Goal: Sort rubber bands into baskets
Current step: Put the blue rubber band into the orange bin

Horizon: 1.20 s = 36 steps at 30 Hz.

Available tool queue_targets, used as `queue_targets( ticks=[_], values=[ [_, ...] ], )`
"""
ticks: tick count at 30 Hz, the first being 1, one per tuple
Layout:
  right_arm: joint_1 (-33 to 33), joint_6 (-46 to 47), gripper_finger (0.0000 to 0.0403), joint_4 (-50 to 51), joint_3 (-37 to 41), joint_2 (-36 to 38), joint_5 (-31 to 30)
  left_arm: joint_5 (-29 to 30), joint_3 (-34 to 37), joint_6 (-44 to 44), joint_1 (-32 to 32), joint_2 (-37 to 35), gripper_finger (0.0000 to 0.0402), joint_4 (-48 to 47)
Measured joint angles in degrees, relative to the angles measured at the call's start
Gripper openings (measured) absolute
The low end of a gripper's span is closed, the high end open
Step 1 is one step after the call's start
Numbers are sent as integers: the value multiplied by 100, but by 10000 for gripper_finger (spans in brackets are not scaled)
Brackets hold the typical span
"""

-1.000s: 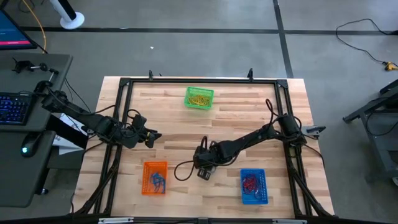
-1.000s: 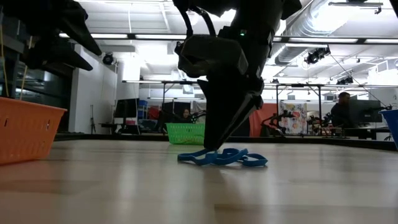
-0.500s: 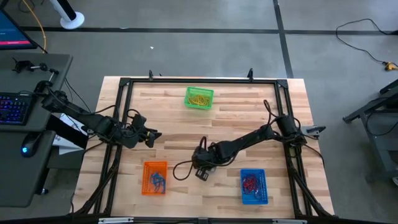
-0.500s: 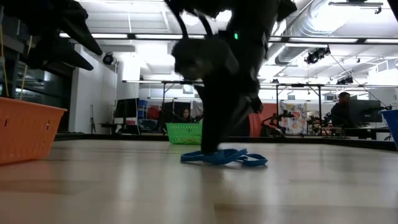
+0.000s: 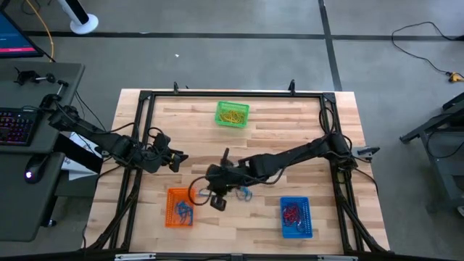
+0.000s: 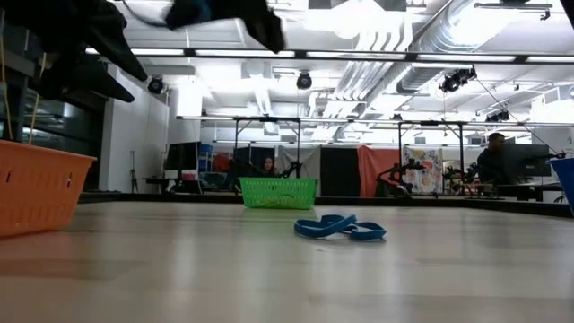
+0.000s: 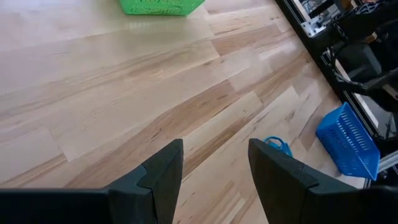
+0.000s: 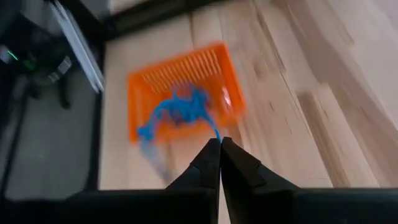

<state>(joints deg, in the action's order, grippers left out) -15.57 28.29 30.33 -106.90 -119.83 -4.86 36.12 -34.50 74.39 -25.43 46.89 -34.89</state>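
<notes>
My right gripper (image 8: 219,144) is shut on a blue rubber band, in the air between the orange basket (image 5: 180,206) and a small heap of blue rubber bands (image 5: 243,193) lying on the table. The orange basket holds blue bands (image 8: 174,115). The green basket (image 5: 232,114), at the far side, holds yellow bands. Red bands lie in the blue basket (image 5: 295,216), near right. My left gripper (image 7: 214,168) hovers open at the table's left, with nothing between its fingers. My right gripper pinches a blue rubber band between its shut fingertips. A thin blue strand (image 8: 214,132) runs out from the tips, and the picture is blurred there. The fingers slant down toward the table's left, and the band is clear of the table.
A black frame (image 5: 145,98) runs around the wooden table. The remaining blue heap (image 6: 339,227) lies in the middle, with bare wood around it. A desk with a keyboard (image 5: 14,125) stands beyond the left edge.
My right gripper has risen off the table from the blue heap and gone toward the table's left, toward the orange basket, tipping closer to level. The left part of the heap has gone up with it; the rest has stayed on the table.
</notes>
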Motion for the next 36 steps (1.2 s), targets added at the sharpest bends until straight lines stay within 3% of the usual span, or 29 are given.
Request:
queue_targets(
  ticks=[14, 25, 28, 33, 36],
  values=[
    [139, 420, 0, -2761, -6, -1016, 491, 0, 0, -7, 1, 0, 175, 9],
    [147, 657, 8, -3594, -6, -1518, 522, -1, 0, 45, 1, -1, 175, 0],
    [172, 601, 43, -3567, -1, -1546, 647, 0, 0, 81, 2, -2, 175, 0],
    [243, 560, 150, -3633, -3, -1528, 668, 0, 0, 85, 0, -2, 175, -2],
    [367, 510, 211, -3155, -2, -1416, 1202, 0, 0, 96, 0, -2, 175, 0]
  ],
)
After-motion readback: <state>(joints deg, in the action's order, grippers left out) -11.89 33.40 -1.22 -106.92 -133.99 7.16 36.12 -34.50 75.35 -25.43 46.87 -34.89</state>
